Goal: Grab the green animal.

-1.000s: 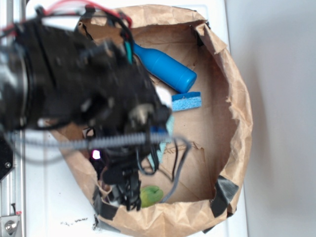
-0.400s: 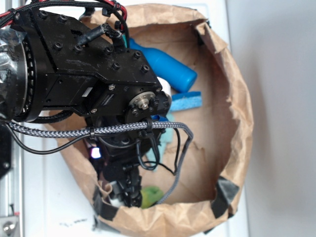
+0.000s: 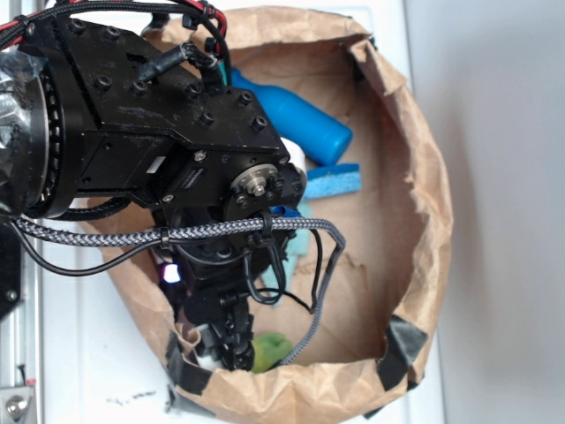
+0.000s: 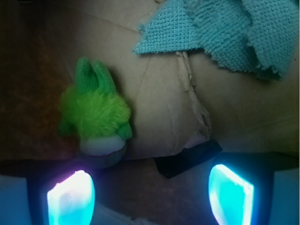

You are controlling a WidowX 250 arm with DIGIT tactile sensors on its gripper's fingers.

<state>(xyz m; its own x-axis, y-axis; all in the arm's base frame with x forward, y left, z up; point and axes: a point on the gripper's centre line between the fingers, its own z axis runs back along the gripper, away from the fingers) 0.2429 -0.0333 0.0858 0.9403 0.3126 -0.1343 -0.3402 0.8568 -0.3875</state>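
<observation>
The green animal [image 4: 95, 117] is a small lime-green plush with two ears and a whitish face. In the wrist view it lies on the brown paper floor, just above my left fingertip [image 4: 70, 197]. My gripper [image 4: 150, 194] is open and empty, its jaws wide apart, and the toy sits off the left end of the gap. In the exterior view only a bit of the green animal [image 3: 269, 346] shows beside my gripper [image 3: 231, 349], low inside the paper bag [image 3: 415, 177] near its front wall.
A teal cloth rag [image 4: 225, 33] lies beyond the toy and shows under the arm in the exterior view [image 3: 305, 237]. A blue bottle [image 3: 300, 119] and a blue sponge [image 3: 334, 181] lie at the bag's far side. Black tape [image 4: 187, 158] patches the paper floor.
My arm has settled in the same place from a blurred motion a second ago. My gripper still sits as low beside the green animal, hiding as much of it. Nothing moved in the last half second.
</observation>
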